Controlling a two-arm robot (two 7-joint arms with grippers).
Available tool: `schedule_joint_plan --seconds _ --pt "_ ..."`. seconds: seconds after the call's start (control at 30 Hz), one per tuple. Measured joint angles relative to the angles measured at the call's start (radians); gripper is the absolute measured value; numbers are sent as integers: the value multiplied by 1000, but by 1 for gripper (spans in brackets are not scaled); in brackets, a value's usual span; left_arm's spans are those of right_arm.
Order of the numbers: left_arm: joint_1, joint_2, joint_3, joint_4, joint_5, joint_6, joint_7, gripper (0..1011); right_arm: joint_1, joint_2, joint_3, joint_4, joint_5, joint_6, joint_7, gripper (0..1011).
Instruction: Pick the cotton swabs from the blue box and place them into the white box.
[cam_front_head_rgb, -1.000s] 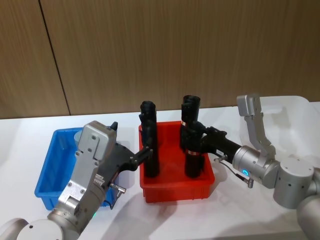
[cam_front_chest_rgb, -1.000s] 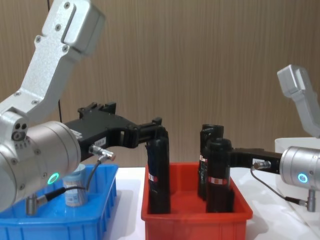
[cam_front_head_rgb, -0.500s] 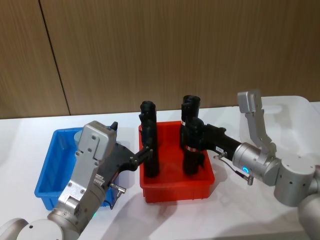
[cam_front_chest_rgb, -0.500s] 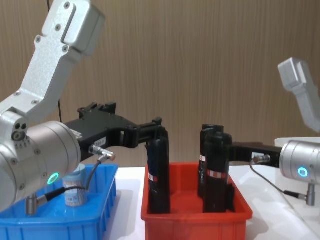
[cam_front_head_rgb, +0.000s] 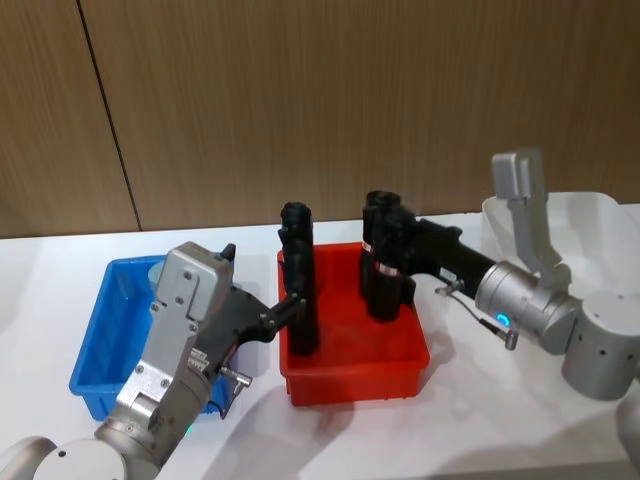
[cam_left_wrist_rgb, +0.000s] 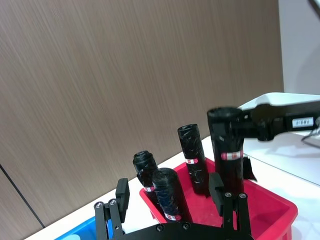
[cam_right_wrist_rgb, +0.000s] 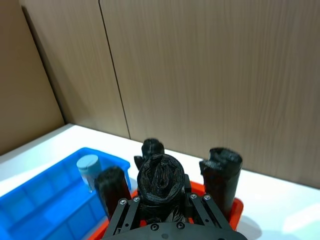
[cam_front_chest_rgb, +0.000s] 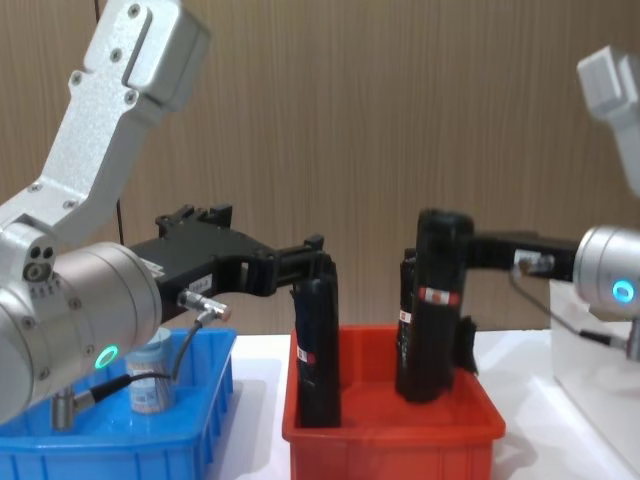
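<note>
Right gripper (cam_front_chest_rgb: 452, 262): clamped on 1 black roll (cam_front_chest_rgb: 436, 300) above the red bin (cam_front_chest_rgb: 390, 440).
Left gripper (cam_left_wrist_rgb: 172, 200): fingers apart, beside another roll.

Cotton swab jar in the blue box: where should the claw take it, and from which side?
Probably from above, with the fingers closing across the round body just under the pale lid. The cotton swab jar stands upright in the blue box, whose walls hide its lower part from the sides. The left claw is over the red bin, at a black roll.

Blk rolls (cam_front_chest_rgb: 436, 300) w/ red-white bands, red bin (cam_front_chest_rgb: 390, 425), blue box (cam_front_chest_rgb: 120, 440).
</note>
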Motion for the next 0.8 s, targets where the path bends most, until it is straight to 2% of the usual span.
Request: schedule_joint_plan --seconds 0.4,0.8 --pt "0 0 0 0 0 0 0 1004 -57 47 36 -195 18 47 -80 357" --pt "0 0 0 0 0 0 0 1004 -101 101 86 -328 21 84 -193 357"
